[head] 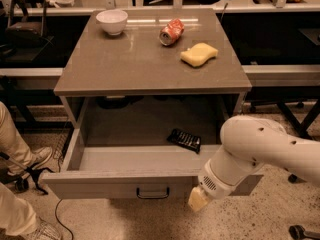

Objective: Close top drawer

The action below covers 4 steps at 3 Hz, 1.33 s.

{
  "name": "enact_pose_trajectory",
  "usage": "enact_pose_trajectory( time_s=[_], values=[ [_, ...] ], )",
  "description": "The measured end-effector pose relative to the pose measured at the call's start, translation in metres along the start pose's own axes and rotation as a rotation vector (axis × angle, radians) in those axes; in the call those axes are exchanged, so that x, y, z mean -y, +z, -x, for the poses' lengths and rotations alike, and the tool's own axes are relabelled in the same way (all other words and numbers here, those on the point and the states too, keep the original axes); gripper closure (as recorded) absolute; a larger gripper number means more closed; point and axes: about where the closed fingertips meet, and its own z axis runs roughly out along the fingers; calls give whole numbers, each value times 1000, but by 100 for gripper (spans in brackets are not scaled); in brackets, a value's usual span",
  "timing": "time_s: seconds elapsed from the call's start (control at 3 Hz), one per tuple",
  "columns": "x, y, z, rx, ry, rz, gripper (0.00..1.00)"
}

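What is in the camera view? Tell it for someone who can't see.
The top drawer of a grey cabinet stands wide open, with a dark flat object inside. The robot's white arm comes from the right, its gripper low by the drawer front. On top sit a white bowl, a red can and a yellow sponge.

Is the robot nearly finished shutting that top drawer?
Nothing looks done yet: the top drawer stands pulled far out, with a dark packet lying inside. In hand: the gripper is down at the drawer front's right end, right of the handle. Left: pushing the whole drawer in.
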Motion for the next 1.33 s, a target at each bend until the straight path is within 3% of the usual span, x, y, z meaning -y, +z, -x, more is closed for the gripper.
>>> enact_pose_trajectory(
  time_s=[0.33,0.67,1.0,1.33],
  values=[
    [30,0,19,64,43,-49,100],
    [30,0,19,65,43,-49,100],
    [55,-10,19,94,85,-119,100],
    [100,-30,22,147,151,-230,100]
  ],
)
